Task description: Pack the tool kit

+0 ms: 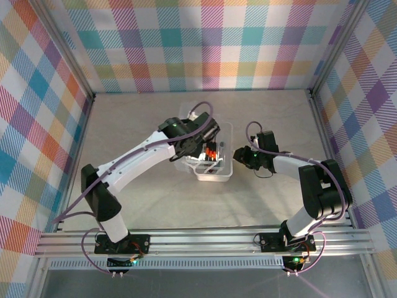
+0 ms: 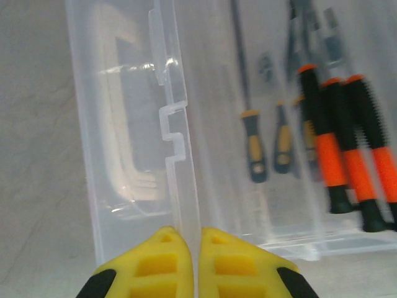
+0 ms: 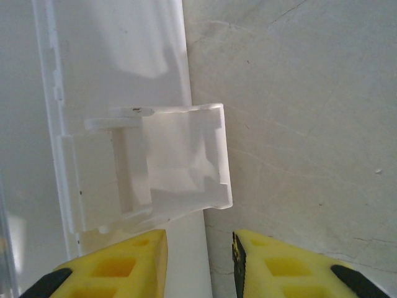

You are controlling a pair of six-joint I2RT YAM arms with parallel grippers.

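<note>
left gripper point(image 2: 192, 245): jaws clenched on the clear rim of the box point(image 2: 124, 136); fingertips in full view
right gripper point(image 3: 200, 248): jaws released, just short of the latch tab point(image 3: 180, 155)
box: mid-surface point(image 3: 298, 93); lid state hard to make out
screwdrivers point(image 2: 338, 155): inside box, shafts blurred, count unclear

You have a pale, stone-veined table point(image 1: 136, 124). One thing rests directly on it: the clear plastic box point(image 1: 216, 176), near the middle, slightly right. Its lid seems held part open by the left gripper, though glare blurs it.
</note>
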